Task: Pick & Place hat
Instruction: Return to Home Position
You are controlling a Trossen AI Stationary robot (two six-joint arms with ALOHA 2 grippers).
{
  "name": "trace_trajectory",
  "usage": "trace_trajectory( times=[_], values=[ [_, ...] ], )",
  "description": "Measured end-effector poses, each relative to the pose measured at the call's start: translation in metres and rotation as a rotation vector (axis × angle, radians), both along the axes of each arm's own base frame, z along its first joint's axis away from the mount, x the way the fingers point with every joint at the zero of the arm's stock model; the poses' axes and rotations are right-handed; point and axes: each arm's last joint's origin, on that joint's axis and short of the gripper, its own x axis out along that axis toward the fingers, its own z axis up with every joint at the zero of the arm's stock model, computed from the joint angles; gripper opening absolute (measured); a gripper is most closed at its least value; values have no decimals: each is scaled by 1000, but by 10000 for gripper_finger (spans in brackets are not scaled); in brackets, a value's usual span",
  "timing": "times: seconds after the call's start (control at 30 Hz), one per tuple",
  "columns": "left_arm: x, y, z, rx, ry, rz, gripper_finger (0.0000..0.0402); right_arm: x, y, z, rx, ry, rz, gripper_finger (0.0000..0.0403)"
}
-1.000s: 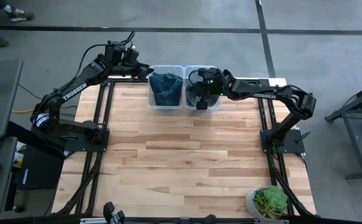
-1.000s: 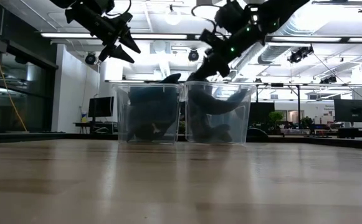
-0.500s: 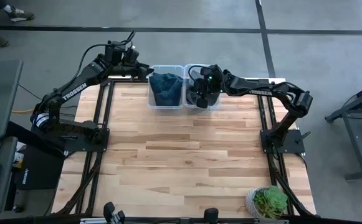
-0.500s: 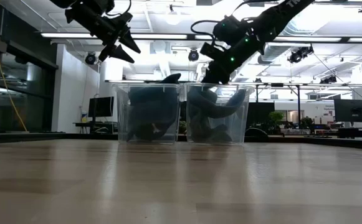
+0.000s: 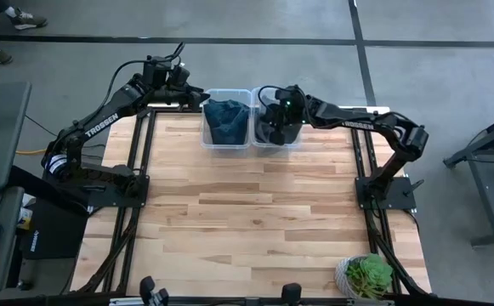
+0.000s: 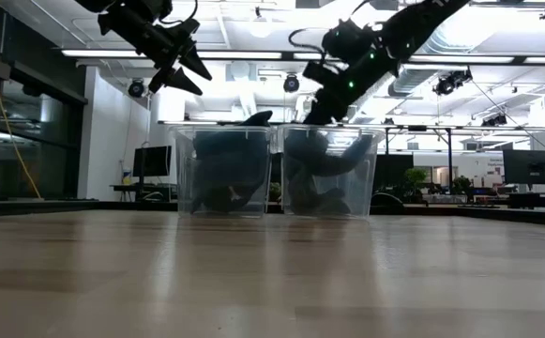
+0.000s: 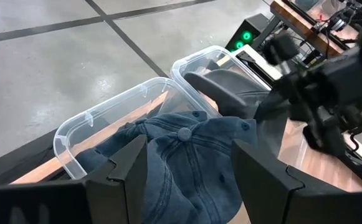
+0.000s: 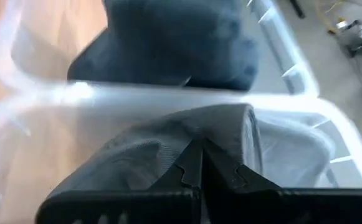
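Note:
Two clear plastic bins stand side by side at the table's far edge. The left bin (image 5: 226, 145) holds a blue denim cap (image 7: 187, 146), which rests in it with its top button up. My left gripper (image 7: 190, 177) hovers open above that cap, at the bin's left side (image 5: 197, 98). My right gripper (image 5: 272, 129) reaches down into the right bin (image 5: 278, 147) and is shut on a dark grey hat (image 8: 168, 143). In the low view that hat (image 6: 324, 152) shows in the bin's upper half. My right gripper pinches a fold of the grey hat's cloth (image 8: 227, 134) between its two shut fingers (image 8: 190, 165). It comes from above, slanting down from the table's right. The hat sits inside the right bin, below the fingers, with its brim (image 7: 221, 87) toward the left bin.
More dark things lie at the bottom of the right bin (image 6: 314, 202). A potted plant (image 5: 367, 276) stands at the table's near right corner. The wooden table top (image 5: 247, 212) stretches between the bins and the near edge.
My right gripper, still shut on the grey hat, has moved a little toward the table's far edge over the right bin. The left arm has kept still.

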Motion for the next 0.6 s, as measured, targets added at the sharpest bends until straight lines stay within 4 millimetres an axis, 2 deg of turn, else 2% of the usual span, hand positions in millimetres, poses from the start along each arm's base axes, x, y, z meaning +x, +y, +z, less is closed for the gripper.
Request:
trace_trajectory(
  times=[0.37, 0.6],
  values=[
    [-6, -9, 10, 68, -16, -53, 193, -14, 9, 67, -10, -181, -80, 0],
    [-16, -24, 25, 140, -59, -138, 193, -33, 21, 88, 2, -196, -164, 0]
  ],
)
